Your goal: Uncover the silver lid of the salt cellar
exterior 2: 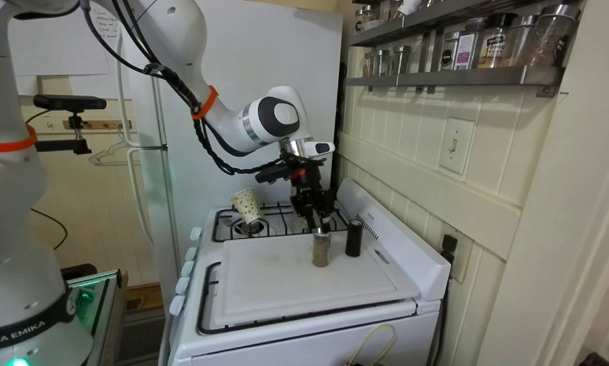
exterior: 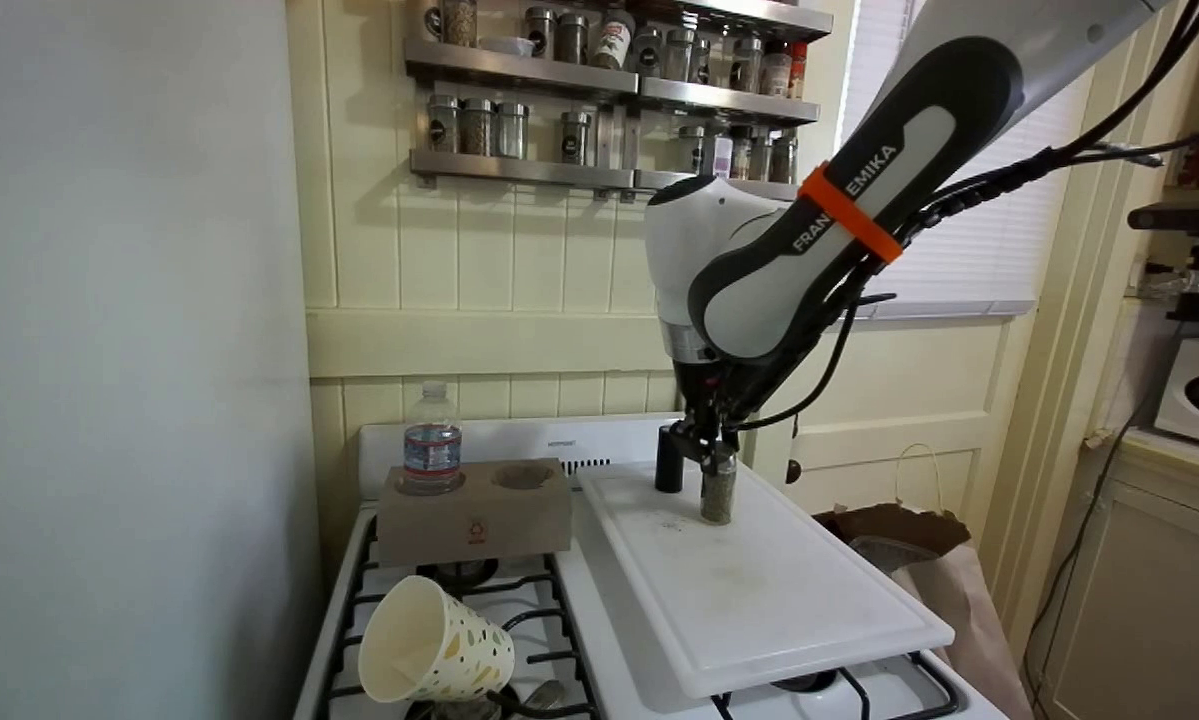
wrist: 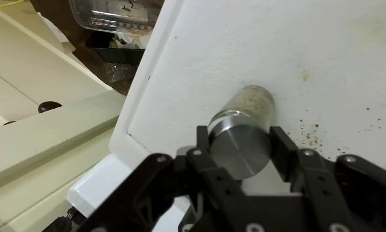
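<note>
In an exterior view, a black shaker (exterior: pixel 669 462) stands just beside the salt cellar (exterior: pixel 718 498), at ten o'clock; a cup (exterior: pixel 447 645) tilts at eight. The arm (exterior: pixel 879 172) slopes down from one o'clock, claw (wrist: pixel 239 138) gripping the round, brushed silver lid (wrist: pixel 241 154) atop the see-through salt cellar on the white worktop (exterior: pixel 769 580).

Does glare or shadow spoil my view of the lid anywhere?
Wrist view: pale streaks of reflection cross the silver lid, but its round top reads clearly. Both exterior views: the gripper is dark with little detail, and the lid looks tiny. In an exterior view, soft shadows fall on the wall under the spice shelf, away from the lid.
</note>
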### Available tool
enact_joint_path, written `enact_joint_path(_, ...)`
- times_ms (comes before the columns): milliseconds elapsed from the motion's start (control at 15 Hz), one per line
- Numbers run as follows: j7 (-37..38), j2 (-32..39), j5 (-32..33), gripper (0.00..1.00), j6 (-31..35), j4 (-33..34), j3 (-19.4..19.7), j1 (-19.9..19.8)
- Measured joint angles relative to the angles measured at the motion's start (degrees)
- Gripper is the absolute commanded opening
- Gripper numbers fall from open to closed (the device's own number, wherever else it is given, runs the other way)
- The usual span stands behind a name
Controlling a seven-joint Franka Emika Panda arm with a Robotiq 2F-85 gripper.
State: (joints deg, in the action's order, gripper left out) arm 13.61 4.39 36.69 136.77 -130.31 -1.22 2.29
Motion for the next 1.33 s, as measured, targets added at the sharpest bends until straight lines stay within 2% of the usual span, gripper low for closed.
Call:
enact_joint_path(600, 0.0, -0.76, -0.38, 0.24, 0.0, 1.11, -0.14, 0.0)
enact_joint_path(733, -0.83, -1.99, -2.3, 0.24, 0.0, 1.18, -0.46, 0.03)
enact_joint_path(867, -4.98, -3.86, -8.39, 0.24, 0.07, 1.01, -1.13, 0.09)
enact_joint_path(1133, -18.15, -8.68, -27.06, 0.24, 0.23, -0.46, -2.47, 1.4)
enact_joint_path(1333, -24.15, -12.38, -37.14, 0.24, 0.18, -3.4, -2.48, 2.52)
